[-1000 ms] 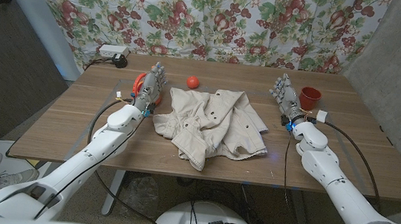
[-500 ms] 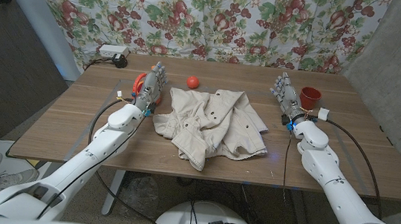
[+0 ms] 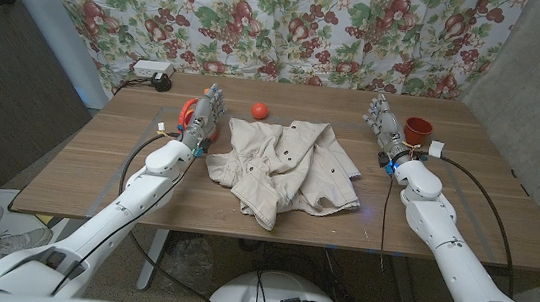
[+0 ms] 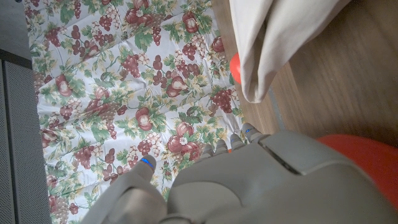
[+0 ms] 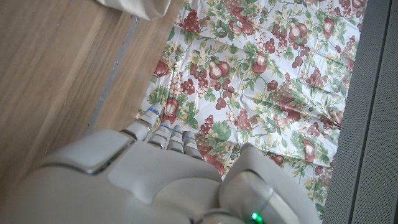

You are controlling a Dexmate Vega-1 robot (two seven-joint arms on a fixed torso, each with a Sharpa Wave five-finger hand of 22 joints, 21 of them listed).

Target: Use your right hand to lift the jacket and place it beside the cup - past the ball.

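While my right hand [image 3: 384,122] stands on its edge near the far side of the table [image 3: 97,168], fingers level, close together and holding nothing, the jacket [image 3: 287,165] lies crumpled and untouched off to its inner side, nearer my body than the fingertips. My left hand [image 3: 206,113] stands likewise on the jacket's other side, fingers level and empty, just in front of an orange object [image 3: 186,112] I cannot identify. The red cup [image 3: 415,131] sits just beside my right hand on its outer side, well below the raised fingers; the ball [image 3: 260,110] sits beyond the jacket's far edge, well across from my right fingers. Risk one: any outward swing as I come down toward the cloth could clip the cup and tip it, given how near it stands. Risk two: the jacket is a loose heap of folds, so a shallow pinch may raise only one layer and drag the rest across the wood. Risk three: a trailing sleeve or hem could sweep the ball away or topple the cup as the cloth travels. Risk four: a low carry could drape cloth over the cup rather than beside it.
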